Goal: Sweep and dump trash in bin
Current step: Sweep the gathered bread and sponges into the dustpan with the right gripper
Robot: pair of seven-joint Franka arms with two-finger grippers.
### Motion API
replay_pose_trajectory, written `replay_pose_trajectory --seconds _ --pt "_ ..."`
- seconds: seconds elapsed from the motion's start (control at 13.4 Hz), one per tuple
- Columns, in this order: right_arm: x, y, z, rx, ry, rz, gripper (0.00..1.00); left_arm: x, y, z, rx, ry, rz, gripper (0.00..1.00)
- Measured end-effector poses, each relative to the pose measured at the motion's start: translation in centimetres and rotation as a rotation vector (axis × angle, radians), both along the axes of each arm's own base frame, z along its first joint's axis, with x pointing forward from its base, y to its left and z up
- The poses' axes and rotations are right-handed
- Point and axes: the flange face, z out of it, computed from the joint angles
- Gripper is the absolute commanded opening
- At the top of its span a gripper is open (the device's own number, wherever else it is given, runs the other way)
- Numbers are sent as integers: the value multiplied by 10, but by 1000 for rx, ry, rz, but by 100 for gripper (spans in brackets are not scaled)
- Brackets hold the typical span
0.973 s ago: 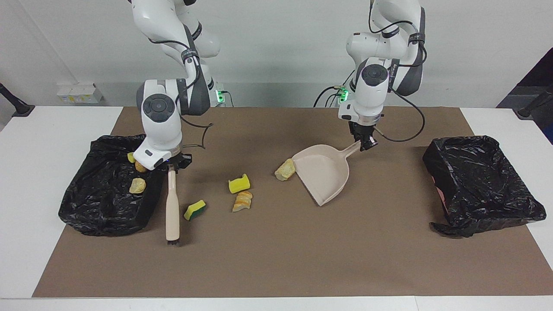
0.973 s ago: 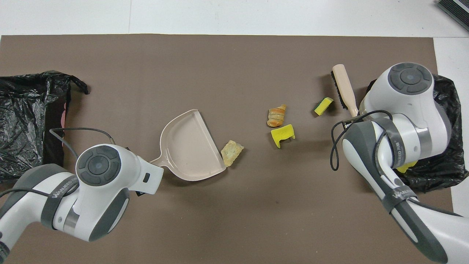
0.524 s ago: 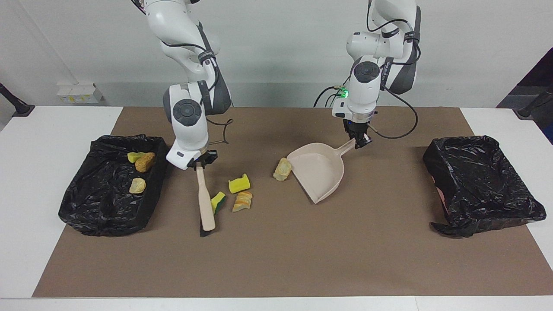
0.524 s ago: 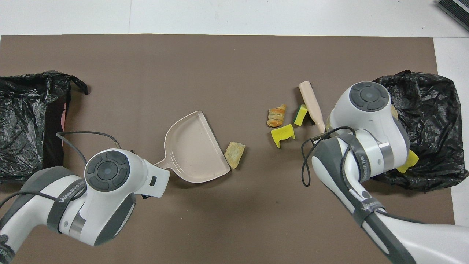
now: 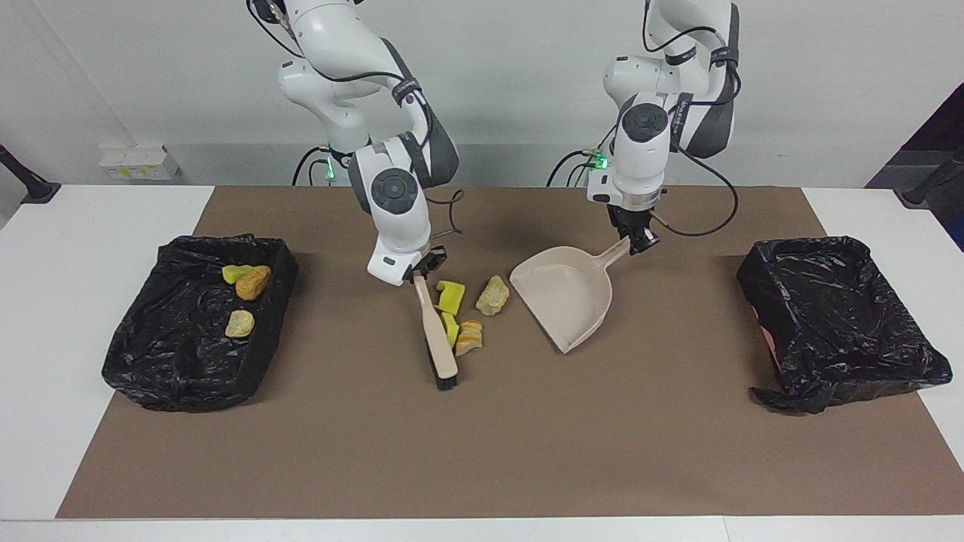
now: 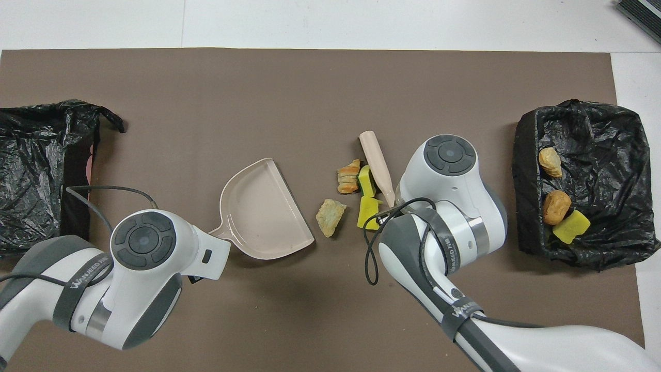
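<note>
My right gripper (image 5: 421,272) is shut on the handle of the beige brush (image 5: 438,342), whose bristles rest on the mat. Pressed against the brush are a yellow sponge (image 5: 450,295), a green-sided sponge (image 5: 450,328) and a tan bread lump (image 5: 470,337). A pale lump (image 5: 493,295) lies between them and the beige dustpan (image 5: 566,297). My left gripper (image 5: 639,242) is shut on the dustpan's handle. In the overhead view the brush (image 6: 376,168), the scraps (image 6: 349,176) and the dustpan (image 6: 263,206) show; both grippers are hidden under their wrists.
A black-lined bin (image 5: 173,361) at the right arm's end holds three scraps (image 5: 252,283). A second black-lined bin (image 5: 836,324) stands at the left arm's end. Both show in the overhead view (image 6: 609,134) (image 6: 36,170). A brown mat (image 5: 482,452) covers the table.
My right arm swept the brush toward the dustpan, pushing the two sponges and the bread lump together near the pale lump. The dustpan shifted slightly.
</note>
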Motion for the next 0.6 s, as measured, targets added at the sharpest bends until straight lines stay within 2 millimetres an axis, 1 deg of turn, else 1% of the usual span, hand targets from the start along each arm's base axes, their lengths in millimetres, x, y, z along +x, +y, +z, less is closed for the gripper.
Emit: replay_pose_trajectory --seconds 0.07,0.3,0.45,0.6 --pt "-5 17 0 28 14 5 0 -1 -2 -1 3 0 1 0" --pt "-23 55 0 60 35 11 0 -5 -8 -3 7 -5 4 0" --pt "-42 90 3 59 18 27 0 -5 -8 -3 6 -8 8 0" --pt "-60 118 8 56 7 35 0 -6 -8 -4 7 -6 10 0"
